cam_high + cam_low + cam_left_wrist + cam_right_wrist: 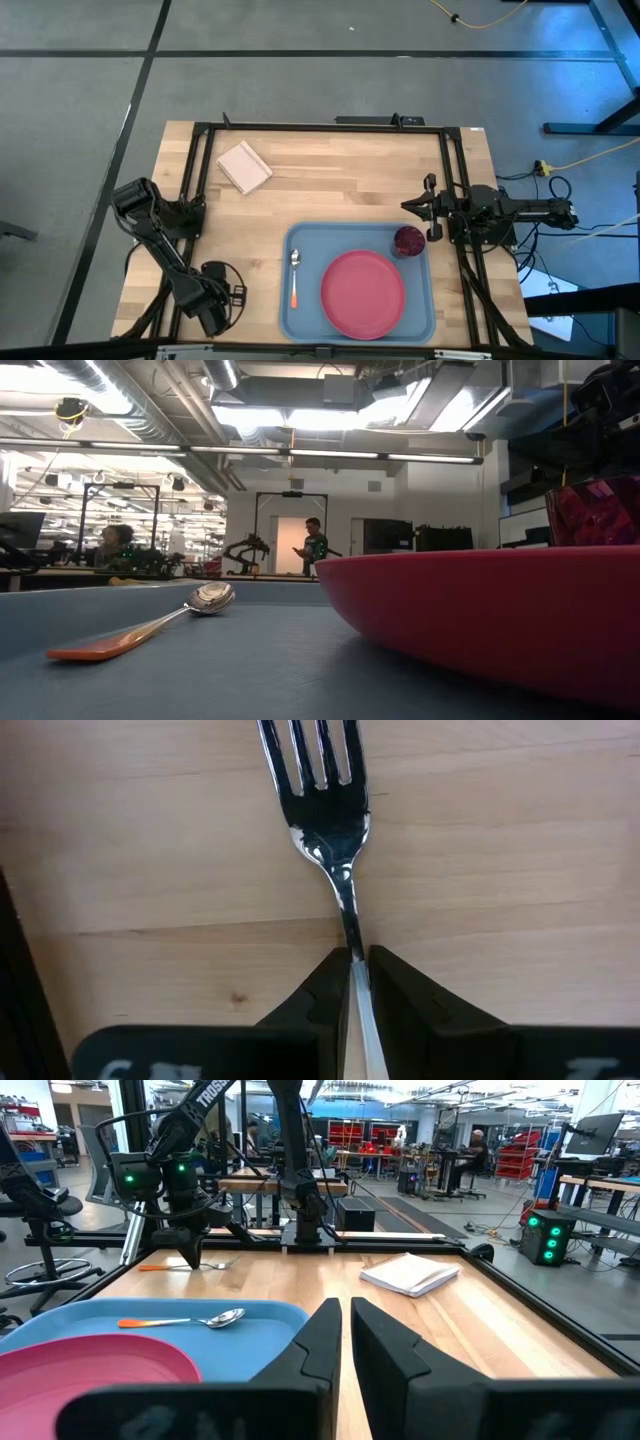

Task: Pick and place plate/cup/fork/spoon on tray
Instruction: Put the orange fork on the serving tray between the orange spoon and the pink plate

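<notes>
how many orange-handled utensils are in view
2. The silver spoon with an orange handle lies on the light-blue tray, left of the pinkish-red plate. The silver-tined fork is clamped in the left gripper over the wooden table.

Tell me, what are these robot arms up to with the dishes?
They are laying tableware on a light-blue tray. The pink plate, the dark red cup and the spoon already lie on it. The left gripper is shut on the fork, the last piece, over the wooden table off the tray's left side. The right gripper waits beside the cup, holding nothing.
</notes>
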Controlling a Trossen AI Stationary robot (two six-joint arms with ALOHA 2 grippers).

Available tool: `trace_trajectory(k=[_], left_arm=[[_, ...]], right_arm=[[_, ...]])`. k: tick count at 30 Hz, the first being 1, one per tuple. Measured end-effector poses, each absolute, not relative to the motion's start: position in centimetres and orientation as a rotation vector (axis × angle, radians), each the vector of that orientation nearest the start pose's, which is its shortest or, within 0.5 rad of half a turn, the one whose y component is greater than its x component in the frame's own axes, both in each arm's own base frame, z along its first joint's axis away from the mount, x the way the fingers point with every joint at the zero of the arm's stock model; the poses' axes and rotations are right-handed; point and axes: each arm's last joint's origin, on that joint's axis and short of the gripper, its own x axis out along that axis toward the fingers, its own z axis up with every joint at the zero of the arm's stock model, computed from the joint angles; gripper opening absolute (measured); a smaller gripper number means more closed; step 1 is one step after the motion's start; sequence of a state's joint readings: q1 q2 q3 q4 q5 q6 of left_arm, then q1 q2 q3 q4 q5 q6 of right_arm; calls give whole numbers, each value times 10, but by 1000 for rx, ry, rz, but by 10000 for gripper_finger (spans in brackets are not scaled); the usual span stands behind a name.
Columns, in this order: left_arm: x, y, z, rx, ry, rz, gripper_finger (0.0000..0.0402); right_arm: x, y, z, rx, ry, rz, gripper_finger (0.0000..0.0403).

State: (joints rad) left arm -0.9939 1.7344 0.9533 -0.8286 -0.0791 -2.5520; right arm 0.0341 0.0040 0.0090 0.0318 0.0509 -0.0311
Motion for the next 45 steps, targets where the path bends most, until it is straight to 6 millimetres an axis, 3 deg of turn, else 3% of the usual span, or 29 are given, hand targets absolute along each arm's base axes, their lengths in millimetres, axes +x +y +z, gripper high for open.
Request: trace_trajectory(k=[8,17,25,30,37,41,45], left_arm=[[153,-229,137,-1169,1135,1208,7],[159,-224,141,-1195,1129,1213,4],[172,-206,173,-1254,908,1030,3],[192,-189,194,-1330,868,910,3],[237,-168,222,-1363,830,763,3],[266,-155,225,-1339,849,757,3],[294,-148,214,-1312,895,785,3]], right_arm=[[97,2,169,-30,-36,-17,33],[97,2,169,-30,-36,-18,33],[97,2,169,-30,-36,-17,33],[97,2,169,-30,-36,-17,33],[97,2,169,-30,-36,-17,33],[97,2,169,-30,-36,-18,33],[97,2,169,-30,-36,-18,33]])
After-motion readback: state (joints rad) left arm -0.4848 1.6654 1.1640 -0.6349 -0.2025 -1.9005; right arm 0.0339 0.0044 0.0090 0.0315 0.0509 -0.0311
